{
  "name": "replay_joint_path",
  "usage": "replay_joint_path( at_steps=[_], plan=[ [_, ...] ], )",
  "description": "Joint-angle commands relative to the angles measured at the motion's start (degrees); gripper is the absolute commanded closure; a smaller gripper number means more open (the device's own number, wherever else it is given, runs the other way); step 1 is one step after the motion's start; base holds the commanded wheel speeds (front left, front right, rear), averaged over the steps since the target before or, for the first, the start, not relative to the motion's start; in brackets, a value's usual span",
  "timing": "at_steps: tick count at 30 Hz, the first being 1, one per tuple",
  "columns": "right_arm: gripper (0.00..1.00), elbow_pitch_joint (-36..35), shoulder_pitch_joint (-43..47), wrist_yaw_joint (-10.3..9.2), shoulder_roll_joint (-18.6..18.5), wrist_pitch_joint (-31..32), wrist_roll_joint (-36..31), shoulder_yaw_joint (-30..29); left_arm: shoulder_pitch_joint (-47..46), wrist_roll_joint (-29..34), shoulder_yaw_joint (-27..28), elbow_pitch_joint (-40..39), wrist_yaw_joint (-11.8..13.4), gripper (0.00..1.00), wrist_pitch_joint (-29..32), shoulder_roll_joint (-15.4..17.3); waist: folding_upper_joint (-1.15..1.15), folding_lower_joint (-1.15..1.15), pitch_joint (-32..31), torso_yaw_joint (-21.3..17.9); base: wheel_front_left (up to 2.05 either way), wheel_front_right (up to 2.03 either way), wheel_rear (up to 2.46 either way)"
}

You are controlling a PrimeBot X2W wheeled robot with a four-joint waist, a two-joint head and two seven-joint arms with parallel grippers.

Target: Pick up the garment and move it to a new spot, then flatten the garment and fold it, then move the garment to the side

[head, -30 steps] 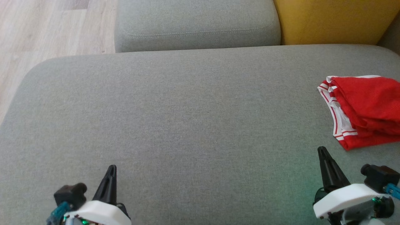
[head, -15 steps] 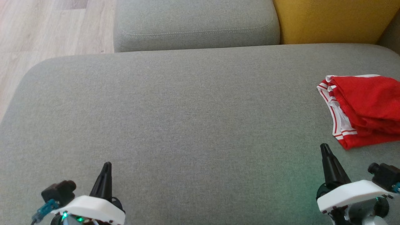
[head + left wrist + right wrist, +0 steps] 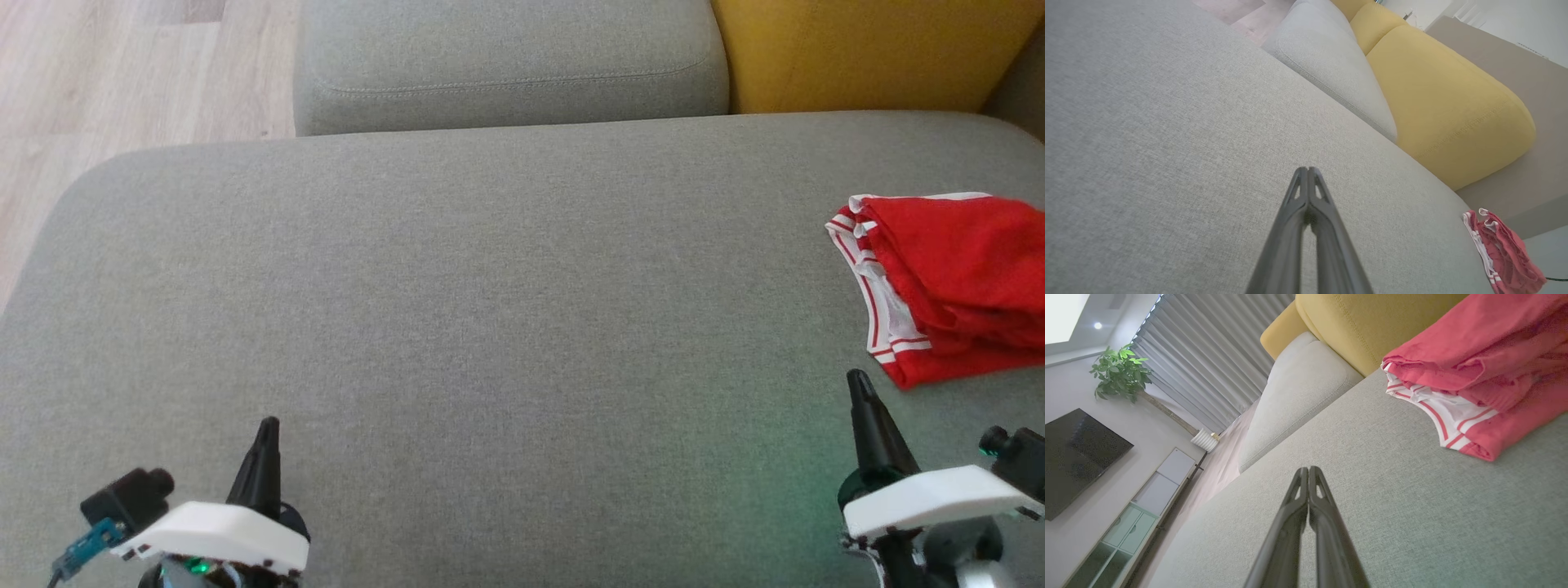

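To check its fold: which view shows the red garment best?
The right wrist view: the red garment is near and large, its layers and striped trim clear. The head view cuts it at the edge; the left wrist view shows it small, in a corner.

A grey sofa seat (image 3: 490,286) of coarse, matt woven cloth carries a red garment (image 3: 963,269) of soft, matt fabric with white ribbed trim. Behind it, a yellow cushion (image 3: 857,57) shows finer, stitched cloth; the floor (image 3: 122,82) is pale wood-grain plank. The left gripper (image 3: 268,423) and right gripper (image 3: 855,377) have matt black fingers under smooth white shells.
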Motion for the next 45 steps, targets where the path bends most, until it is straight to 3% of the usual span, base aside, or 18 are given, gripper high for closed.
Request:
replay_joint_path(
  at_steps=[1, 45],
  plan=[
    [1.00, -1.5, -3.1, -0.02, -1.1, -0.6, 2.1, 0.0, -3.6, -1.9, 1.6, -1.5, -0.5, 1.00, 0.5, 0.2, 0.00, 0.00, 0.0, 0.0, 0.00, 0.00, 0.00],
    [1.00, 4.1, -7.6, -0.04, -1.4, -0.3, 31.3, -1.8, -7.4, -29.7, 8.2, 0.3, -4.0, 1.00, 6.7, -1.8, 0.00, 0.00, 0.4, -0.7, 0.00, 0.00, 0.00]
  ],
)
